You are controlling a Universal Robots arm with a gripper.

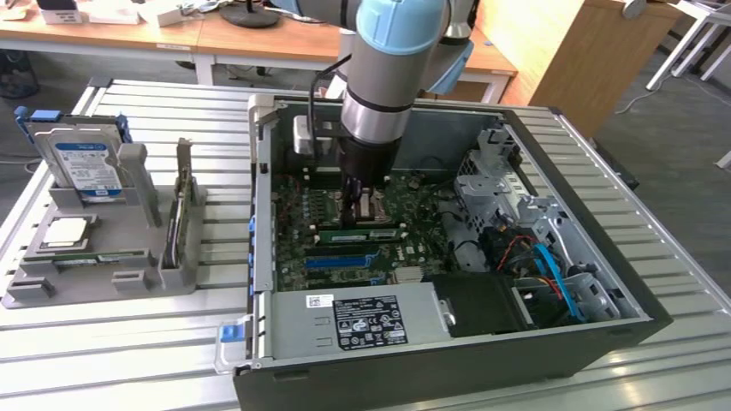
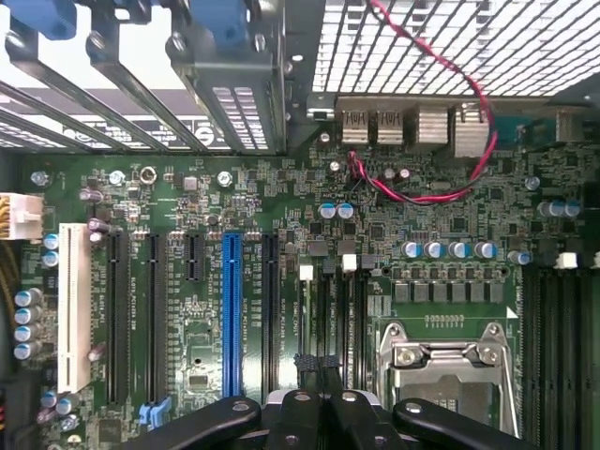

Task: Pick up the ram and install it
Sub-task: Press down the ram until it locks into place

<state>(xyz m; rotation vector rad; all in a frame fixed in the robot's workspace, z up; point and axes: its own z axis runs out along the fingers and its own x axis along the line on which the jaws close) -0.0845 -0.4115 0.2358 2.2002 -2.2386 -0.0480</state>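
Closed fingertips of your pincer (image 2: 323, 370) sit nearest the wrist camera, pressed together over a dark memory slot (image 2: 328, 309) beside the empty CPU socket (image 2: 441, 361); whether they pinch anything you cannot tell from here. In the exterior view, the pincer (image 1: 356, 204) stands low inside the open computer case (image 1: 571, 342), right at a ram (image 1: 363, 233) stick lying in the motherboard's slot area. Judge the task as late: this stick has been carried in, and its seating is unconfirmed. Count one more ram stick (image 1: 105, 257) lying in the grey parts tray (image 1: 23, 295) on the counter (image 1: 103, 360), one CPU chip (image 1: 65, 231), one hard drive (image 1: 86, 163).
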